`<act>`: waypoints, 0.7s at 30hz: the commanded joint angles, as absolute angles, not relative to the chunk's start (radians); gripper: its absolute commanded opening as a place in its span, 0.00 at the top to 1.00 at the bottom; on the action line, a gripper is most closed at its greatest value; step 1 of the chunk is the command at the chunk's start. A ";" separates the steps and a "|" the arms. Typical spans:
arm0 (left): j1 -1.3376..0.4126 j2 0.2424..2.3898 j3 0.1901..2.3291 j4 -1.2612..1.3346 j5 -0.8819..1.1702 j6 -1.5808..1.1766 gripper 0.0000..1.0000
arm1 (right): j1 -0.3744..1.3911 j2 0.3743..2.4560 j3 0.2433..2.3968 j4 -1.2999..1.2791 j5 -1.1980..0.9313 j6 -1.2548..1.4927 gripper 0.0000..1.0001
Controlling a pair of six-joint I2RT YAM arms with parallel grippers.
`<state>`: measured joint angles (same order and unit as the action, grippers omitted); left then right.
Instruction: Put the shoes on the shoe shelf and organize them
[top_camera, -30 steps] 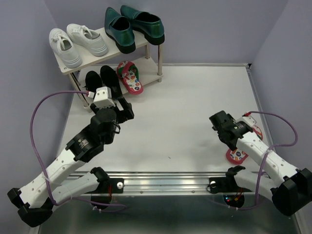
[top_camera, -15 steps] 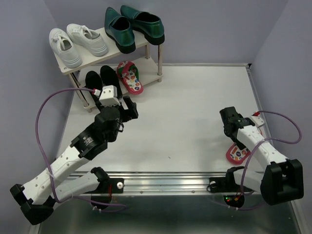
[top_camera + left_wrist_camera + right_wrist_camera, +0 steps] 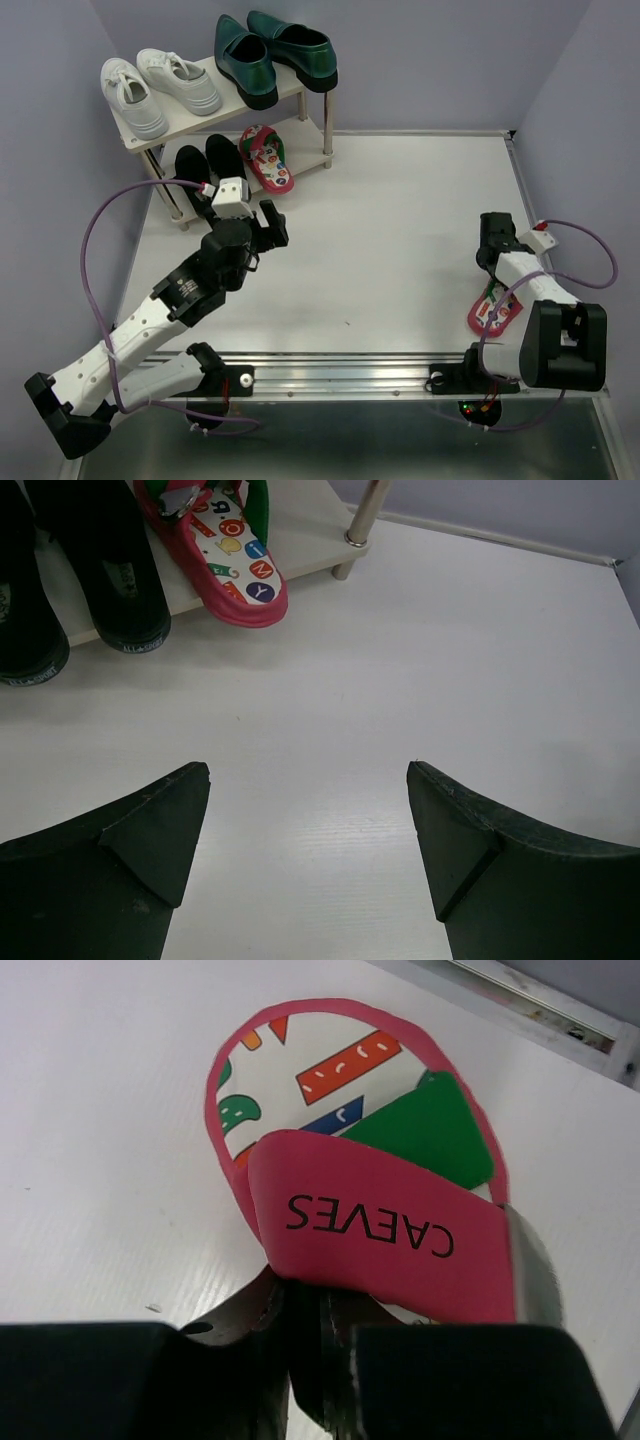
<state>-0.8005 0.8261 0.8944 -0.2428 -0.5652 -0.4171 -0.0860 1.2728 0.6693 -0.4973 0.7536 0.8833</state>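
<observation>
Top: loafers [image 3: 275, 50] on shelf [image 3: 140, 141] at upper left, black shoes [image 3: 205, 165] and one flip-flop [image 3: 266, 158] below; other flip-flop [image 3: 488, 310] at lower right.
Left wrist: left gripper [image 3: 308, 820] spread wide, holding nothing.
Right wrist: right gripper [image 3: 305, 1298] clamped tight on other flip-flop's strap.

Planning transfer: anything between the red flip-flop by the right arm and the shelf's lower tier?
The open left end effector hangs in front of the lower tier of the pale wooden two-tier shoe shelf. Nothing else lies between it and the red printed flip-flop.
</observation>
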 commanded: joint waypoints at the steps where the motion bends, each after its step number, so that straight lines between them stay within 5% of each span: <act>1: -0.796 0.802 0.888 -0.204 -0.586 -0.399 0.09 | -0.089 1.243 0.657 -0.250 0.544 0.686 0.93; 10: -0.796 0.801 0.925 -0.233 -0.695 -0.374 0.09 | 0.352 1.230 0.796 -0.232 0.433 0.469 0.99; 21: -0.795 0.759 0.937 -0.288 -0.747 -0.413 0.09 | 0.853 1.645 1.070 -0.155 0.449 0.376 0.99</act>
<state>-0.8005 0.7872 0.8970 -0.2821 -0.6998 -0.3977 0.7845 1.5448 0.9642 -0.2241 0.4171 0.4412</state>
